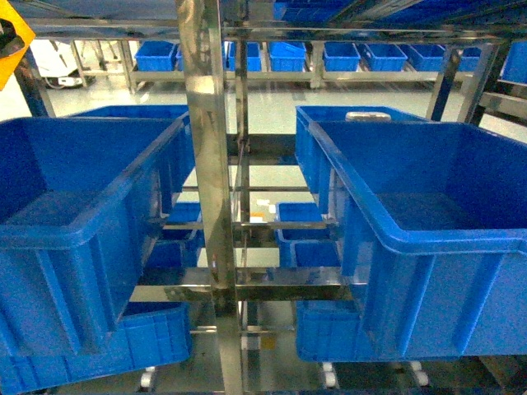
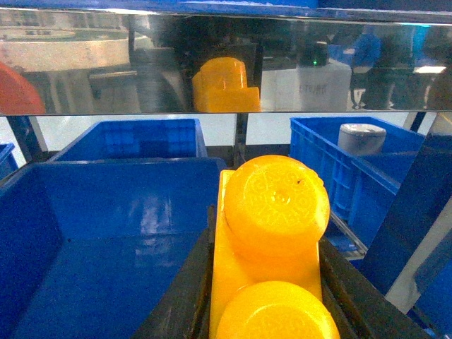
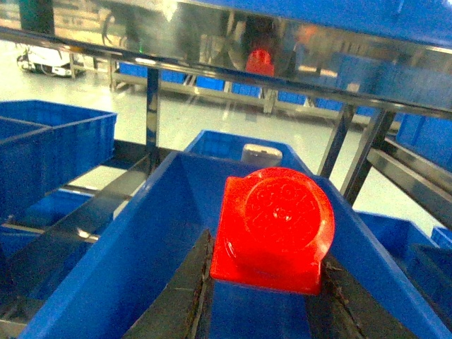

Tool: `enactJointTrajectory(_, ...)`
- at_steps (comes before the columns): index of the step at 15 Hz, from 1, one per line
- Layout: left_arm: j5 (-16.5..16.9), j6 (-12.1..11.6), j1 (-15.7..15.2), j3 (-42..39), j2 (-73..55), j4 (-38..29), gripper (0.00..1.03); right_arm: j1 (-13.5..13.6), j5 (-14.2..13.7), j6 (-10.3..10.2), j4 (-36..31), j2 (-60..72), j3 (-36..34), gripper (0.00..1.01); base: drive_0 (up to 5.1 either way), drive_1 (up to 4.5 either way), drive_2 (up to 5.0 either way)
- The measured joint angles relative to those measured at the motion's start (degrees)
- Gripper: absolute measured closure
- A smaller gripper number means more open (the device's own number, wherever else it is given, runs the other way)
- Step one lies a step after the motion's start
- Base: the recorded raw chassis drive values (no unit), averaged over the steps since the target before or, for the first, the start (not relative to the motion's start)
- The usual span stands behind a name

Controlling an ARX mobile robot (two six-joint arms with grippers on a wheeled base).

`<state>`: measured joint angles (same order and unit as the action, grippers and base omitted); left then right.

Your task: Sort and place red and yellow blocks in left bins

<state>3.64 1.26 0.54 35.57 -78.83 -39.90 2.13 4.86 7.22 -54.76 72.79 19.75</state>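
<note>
Orange-yellow block (2 studs) sits clamped in the left gripper over a deep blue bin. Red block, 1 stud, is pinched by the right gripper above another blue crate beneath a steel rack.

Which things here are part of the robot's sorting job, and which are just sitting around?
For the job:
- yellow block, held in the left gripper
- red block, held in the right gripper
- left blue bin
- right blue bin

Just around:
- metal shelf post
- blue bins on the far racks
- grey object in a bin behind
</note>
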Motion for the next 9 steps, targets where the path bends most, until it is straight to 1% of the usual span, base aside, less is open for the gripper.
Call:
enactJointTrajectory(1,0.0,0.0,0.0,0.0,0.0,0.0,0.76,-1.0,1.5,0.0,0.3,4.8,3.1,0.72,0.0,0.00,0.0)
enactJointTrajectory(4,0.0,0.0,0.0,0.0,0.0,0.0,0.76,-3.4,4.3,0.2,0.5,15.8,11.6,0.72,0.0,0.00,0.0)
enactJointTrajectory(5,0.0,0.0,0.0,0.0,0.0,0.0,0.76,-4.9,5.7,-0.2,3.0,22.2,17.9,0.72,0.0,0.00,0.0)
enactJointTrajectory(6,0.0,0.0,0.0,0.0,0.0,0.0,0.76,-5.6,6.4,-0.3,5.1,29.2,24.0,0.72,0.0,0.00,0.0)
enactJointTrajectory(7,0.0,0.0,0.0,0.0,0.0,0.0,0.76,-6.0,7.7,-0.5,7.4,32.6,27.2,0.72,0.0,0.00,0.0)
enactJointTrajectory(8,0.0,0.0,0.0,0.0,0.0,0.0,0.76,-6.3,7.8,-0.7,8.8,35.6,30.1,0.72,0.0,0.00,0.0)
enactJointTrajectory(9,0.0,0.0,0.0,0.0,0.0,0.0,0.76,-6.8,8.7,-1.1,11.2,38.3,33.5,0.72,0.0,0.00,0.0)
